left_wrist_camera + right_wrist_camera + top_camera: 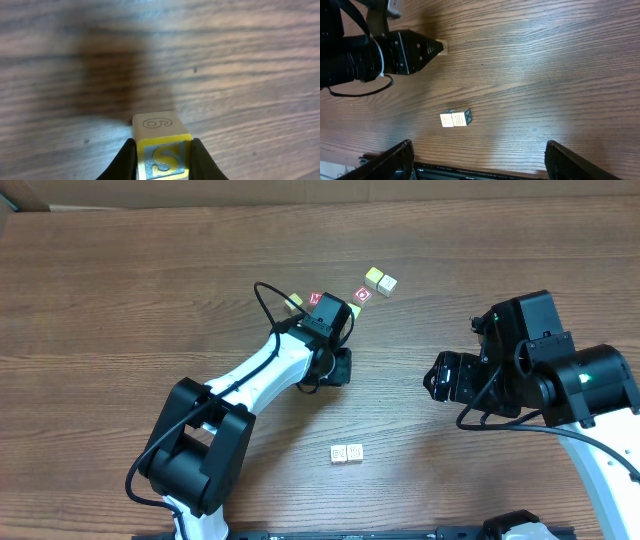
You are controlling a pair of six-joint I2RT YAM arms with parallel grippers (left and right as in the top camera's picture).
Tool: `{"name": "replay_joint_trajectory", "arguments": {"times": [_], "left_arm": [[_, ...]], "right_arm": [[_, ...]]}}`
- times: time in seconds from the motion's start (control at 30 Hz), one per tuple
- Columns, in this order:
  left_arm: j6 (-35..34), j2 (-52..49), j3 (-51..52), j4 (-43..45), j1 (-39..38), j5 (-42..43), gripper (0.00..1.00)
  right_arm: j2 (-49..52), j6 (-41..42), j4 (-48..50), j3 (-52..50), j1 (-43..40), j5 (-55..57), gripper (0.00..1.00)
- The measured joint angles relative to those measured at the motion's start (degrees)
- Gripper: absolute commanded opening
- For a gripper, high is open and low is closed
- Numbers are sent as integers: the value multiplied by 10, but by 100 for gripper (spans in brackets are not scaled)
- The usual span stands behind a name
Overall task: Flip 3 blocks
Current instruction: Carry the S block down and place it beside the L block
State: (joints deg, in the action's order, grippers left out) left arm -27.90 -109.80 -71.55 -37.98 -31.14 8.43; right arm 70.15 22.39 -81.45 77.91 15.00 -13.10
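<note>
My left gripper (pixel 164 161) is shut on a block (pixel 161 142): a pale wooden cube with a yellow S face toward the camera and a faint 6 on top, low over the table. In the overhead view this block (pixel 355 310) is hidden by the left gripper (pixel 349 314). Two whitish blocks (pixel 339 453) (pixel 355 452) with faint red print sit side by side near the front. They also show in the right wrist view (pixel 448 120) (pixel 462 118). My right gripper (pixel 433 380) (pixel 485 162) stands open and empty, right of centre.
Around the left gripper lie a red M cube (pixel 316 300), a red O cube (pixel 362 295), two yellowish cubes (pixel 293 303), and a touching pair, a yellowish cube (pixel 373 277) and a whitish cube (pixel 388 284). The left arm (pixel 365 55) fills the right wrist view's upper left.
</note>
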Motion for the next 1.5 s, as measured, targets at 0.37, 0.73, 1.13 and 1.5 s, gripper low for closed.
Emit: {"name": "replay_joint_trajectory", "arguments": {"times": [0.37,0.73,1.13,1.5], "left_arm": [[-2,0,-147,-289,11,-46,4],[-62,40,-82,-323,-17,-105,5],[-189,335,157,-237,-165,-123,5],[-249,417,320,-98,-183,-113,8]], "right_arm": [[0,0,-2,0,0,0,84],[0,-4,-18,0,0,0,84],[0,-14,-16,0,0,0,84],[0,-15,-16,0,0,0,84]]}}
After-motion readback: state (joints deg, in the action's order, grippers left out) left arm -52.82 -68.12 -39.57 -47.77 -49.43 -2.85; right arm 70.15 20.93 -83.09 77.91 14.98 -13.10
